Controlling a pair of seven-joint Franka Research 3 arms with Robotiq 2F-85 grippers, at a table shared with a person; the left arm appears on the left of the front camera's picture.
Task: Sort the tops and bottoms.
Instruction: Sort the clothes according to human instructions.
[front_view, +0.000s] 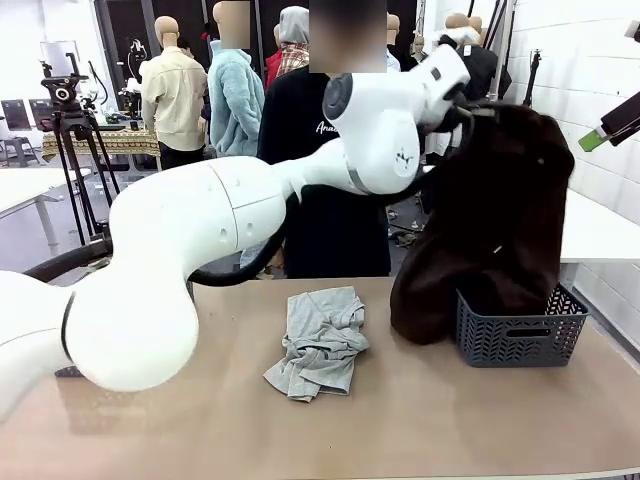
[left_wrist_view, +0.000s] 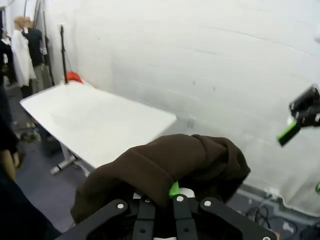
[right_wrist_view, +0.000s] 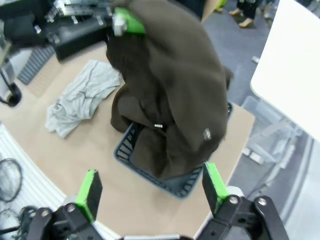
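1. The left gripper (left_wrist_view: 172, 194) is clamped shut on a bunched fold of the dark brown garment (front_view: 500, 220). It holds the garment high above the right side of the table (front_view: 450, 430).
2. The left arm reaches across the middle from the table's left side, and the cloth drapes over the gripper's fingers.
3. The garment hangs down in long folds. Its lower end drops into the grey mesh basket (front_view: 515, 340), and part of it falls outside the basket's left wall, down to the table surface just beside it.
4. The basket stands near the table's right edge, toward the far side.
5. The light grey T-shirt (front_view: 320, 345) lies crumpled around the middle of the table, left of the basket and apart from it. Nothing touches it.
6. The right gripper (right_wrist_view: 150, 170) hangs high over the table's right edge, above the basket and the garment. Its jaws are spread wide and it holds nothing.
7. A person (front_view: 320, 200) in a black top stands at the far edge, partly behind the left arm.
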